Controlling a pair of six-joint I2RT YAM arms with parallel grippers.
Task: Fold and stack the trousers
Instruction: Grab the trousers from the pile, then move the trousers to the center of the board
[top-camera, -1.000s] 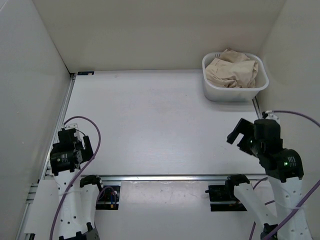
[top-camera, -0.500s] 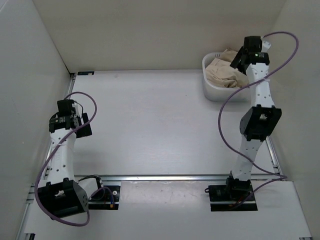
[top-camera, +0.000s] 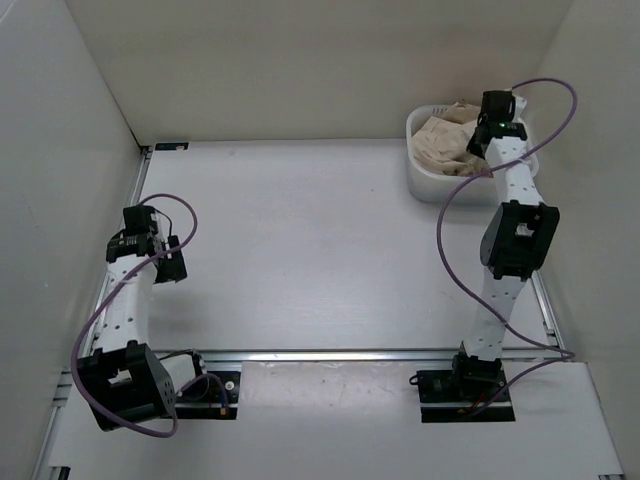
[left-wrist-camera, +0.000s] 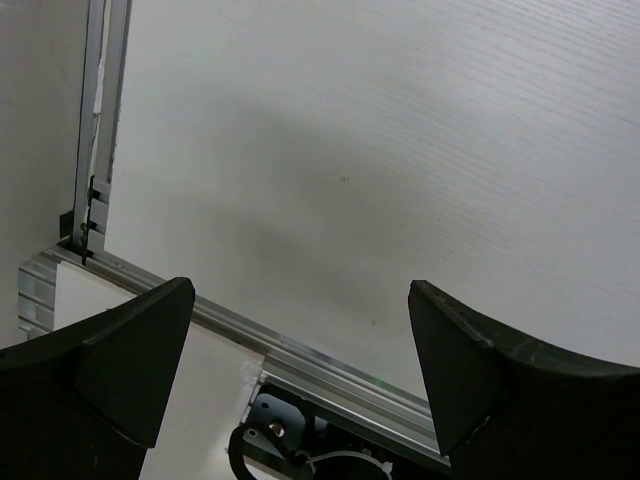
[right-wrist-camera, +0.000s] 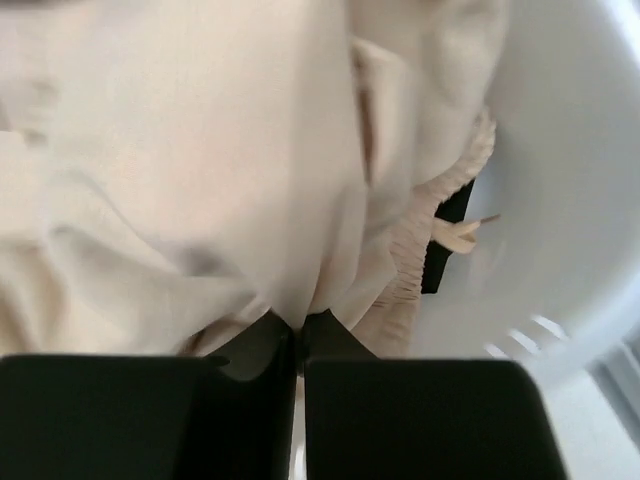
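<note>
The trousers (top-camera: 445, 140) lie bunched up inside the white basket (top-camera: 425, 182). The right gripper (right-wrist-camera: 300, 330) is down in the basket, its jaws squeezed tight on a fold of the cloth. Far from the basket, across the table (top-camera: 320, 240), the left gripper (left-wrist-camera: 300, 290) hangs with its jaws wide apart.

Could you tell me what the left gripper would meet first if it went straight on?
The left gripper would most likely meet the bare table; nothing shows in between.
</note>
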